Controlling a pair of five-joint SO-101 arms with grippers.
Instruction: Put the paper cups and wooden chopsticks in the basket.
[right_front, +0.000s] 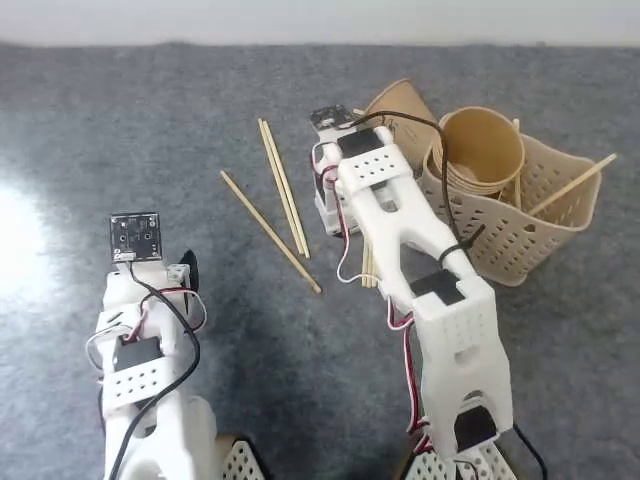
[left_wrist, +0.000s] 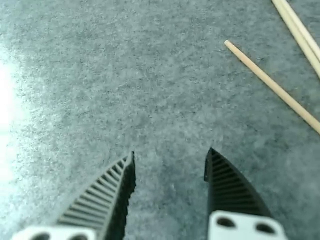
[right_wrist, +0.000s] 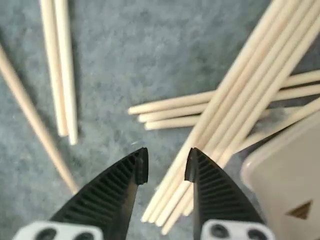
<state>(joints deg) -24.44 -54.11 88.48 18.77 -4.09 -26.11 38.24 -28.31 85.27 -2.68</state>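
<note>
The tan perforated basket (right_front: 540, 225) stands at the right with stacked paper cups (right_front: 484, 150) and two chopsticks (right_front: 572, 184) in it. Another paper cup (right_front: 400, 104) lies on its side behind the basket. My right gripper (right_wrist: 166, 165) hangs open just above a bundle of wooden chopsticks (right_wrist: 240, 100) that lies beside the basket's corner (right_wrist: 290, 170); nothing is between its fingers. A chopstick pair (right_front: 283, 186) and a single chopstick (right_front: 270, 230) lie on the carpet mid-table. My left gripper (left_wrist: 171, 165) is open over bare carpet, short of the single chopstick (left_wrist: 272, 85).
Grey carpet (right_front: 120, 130) covers the whole table, with open room on the left. The right arm (right_front: 400, 230) stretches over the bundle beside the basket. The left arm (right_front: 140, 360) sits at the front left.
</note>
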